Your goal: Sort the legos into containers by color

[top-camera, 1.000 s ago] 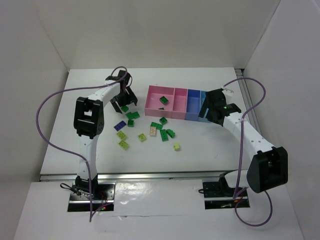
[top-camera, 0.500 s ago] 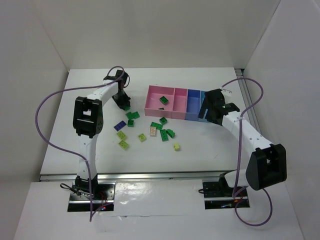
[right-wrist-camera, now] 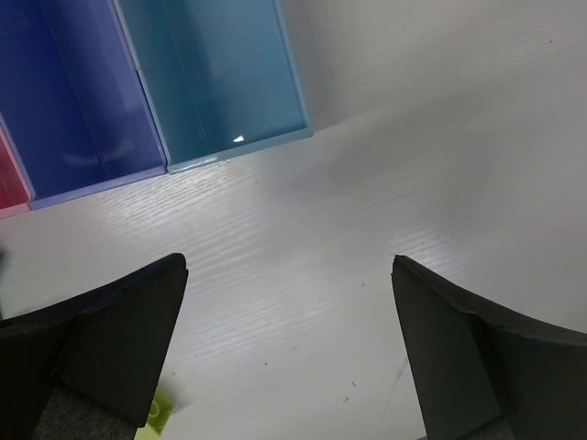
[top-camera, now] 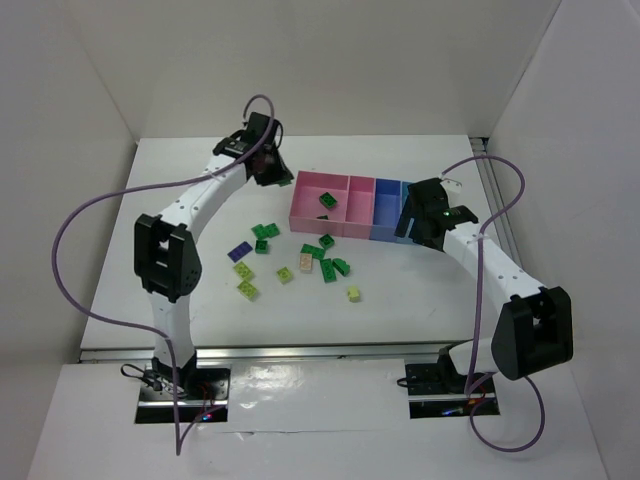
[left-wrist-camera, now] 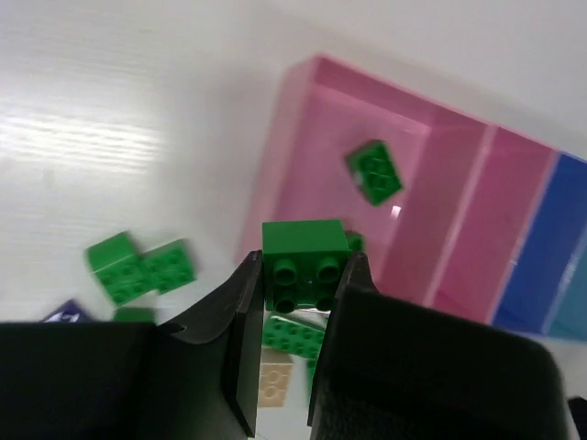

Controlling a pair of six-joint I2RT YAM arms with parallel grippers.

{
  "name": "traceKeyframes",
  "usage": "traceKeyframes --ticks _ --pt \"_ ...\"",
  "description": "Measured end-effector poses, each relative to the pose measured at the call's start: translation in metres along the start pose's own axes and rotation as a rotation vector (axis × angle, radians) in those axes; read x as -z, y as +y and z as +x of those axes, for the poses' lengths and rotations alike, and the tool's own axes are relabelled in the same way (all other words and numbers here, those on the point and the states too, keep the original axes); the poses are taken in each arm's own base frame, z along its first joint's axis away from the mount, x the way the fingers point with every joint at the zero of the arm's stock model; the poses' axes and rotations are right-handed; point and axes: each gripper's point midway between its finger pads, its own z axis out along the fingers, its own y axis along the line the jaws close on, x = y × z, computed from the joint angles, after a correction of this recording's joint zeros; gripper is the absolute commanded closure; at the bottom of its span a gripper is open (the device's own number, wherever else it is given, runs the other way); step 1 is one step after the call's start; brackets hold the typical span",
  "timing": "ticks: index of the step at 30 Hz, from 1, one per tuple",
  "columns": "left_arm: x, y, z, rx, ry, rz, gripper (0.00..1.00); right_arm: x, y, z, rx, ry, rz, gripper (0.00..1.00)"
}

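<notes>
Left hand (left-wrist-camera: 299,280) clenched on a dark green four-stud brick (left-wrist-camera: 305,249), studs toward the wrist camera. It is held above the tabletop (top-camera: 400,290), just off the left wall of the large pink bin (left-wrist-camera: 316,192). Two dark green bricks lie inside that bin. Right hand (right-wrist-camera: 289,302) spread wide, holding nothing, over bare tabletop beside the light blue bin (right-wrist-camera: 220,82). Loose bricks (top-camera: 325,252) scattered mid-tabletop, on the near side of the bin row. Purple brick (top-camera: 240,251) at the scatter's left, beige brick (top-camera: 307,262) among them.
</notes>
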Motion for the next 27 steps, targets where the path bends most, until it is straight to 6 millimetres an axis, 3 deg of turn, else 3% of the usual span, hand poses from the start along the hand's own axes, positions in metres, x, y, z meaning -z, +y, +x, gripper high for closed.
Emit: traceKeyframes --ticks 1,2,5,6,10,15,20,21,24,27 --pt "0.002 -0.019 0.001 -0.029 -0.004 0.045 0.76 0.0 0.0 0.0 0.0 0.0 0.0 0.0" --pt "0.0 -0.033 0.003 -0.046 0.002 0.076 0.61 0.0 0.0 0.0 -0.001 0.001 0.0 0.0" --pt "-0.017 -0.059 0.009 -0.087 0.021 0.118 0.34 0.001 0.0 0.0 -0.008 -0.001 -0.001 0.0" --pt "-0.026 -0.063 0.012 -0.094 0.03 0.118 0.15 0.002 0.0 -0.001 -0.01 -0.005 -0.003 0.0" --pt "-0.054 -0.063 0.022 -0.104 0.074 0.096 0.12 0.009 -0.001 -0.007 -0.025 -0.033 -0.011 0.0" --pt "-0.044 -0.042 0.028 -0.122 0.074 0.027 0.33 0.014 -0.006 -0.014 -0.034 -0.065 0.001 0.0" --pt "0.003 0.014 0.044 -0.138 0.063 -0.102 0.38 0.015 -0.006 -0.014 -0.035 -0.067 0.0 0.0" --pt "0.01 0.024 0.048 -0.136 0.06 -0.115 0.35 0.014 -0.005 -0.014 -0.034 -0.067 0.0 0.0" --pt "0.027 0.057 0.074 -0.141 0.089 -0.17 0.12 0.011 -0.003 -0.01 -0.025 -0.052 -0.001 0.0" --pt "0.025 0.084 0.113 -0.155 0.159 -0.228 0.07 0.006 -0.001 -0.006 -0.016 -0.031 0.001 0.0"
